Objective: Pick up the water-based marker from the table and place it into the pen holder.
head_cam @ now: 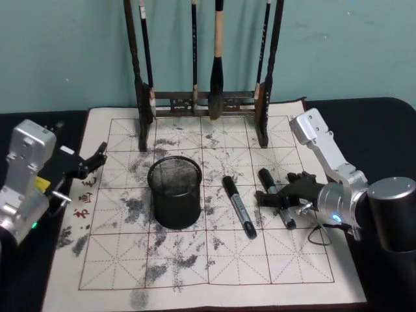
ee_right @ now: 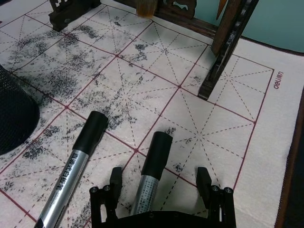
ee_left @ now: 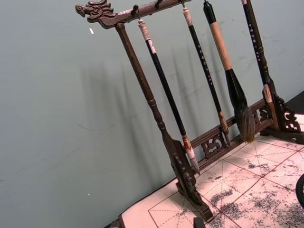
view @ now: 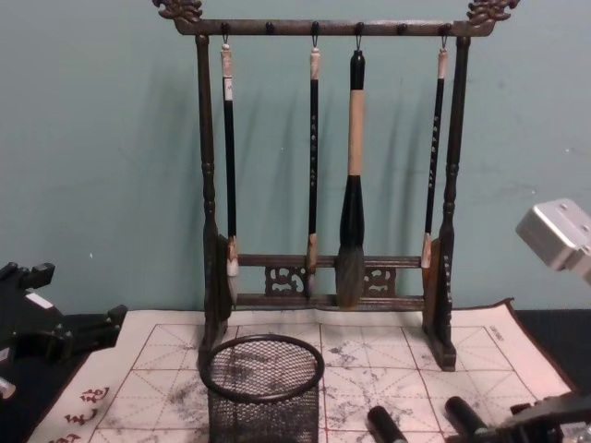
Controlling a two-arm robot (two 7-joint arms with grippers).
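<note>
Right now the right gripper (ee_right: 159, 175) is hanging low over the cream mat on the table (head_cam: 383, 114). Its two fingers (ee_right: 115, 176) are spread apart, one standing on each side of the water-based marker (ee_right: 156, 151) without pinching it. The marker is lying flat on the right part of the mat. Its long axis is running away from the wrist toward the brush rack (head_cam: 237, 101), black cap at the far end, so the jaws are sitting square across the barrel. A second marker (head_cam: 239, 207) is lying just beside it, between it and the pen holder (head_cam: 174, 209), which is standing upright to the robot's left. The left gripper (head_cam: 91, 159) is resting at the mat's left edge, fingers apart, well away from the marker. I'd judge the right arm is the one to close.
</note>
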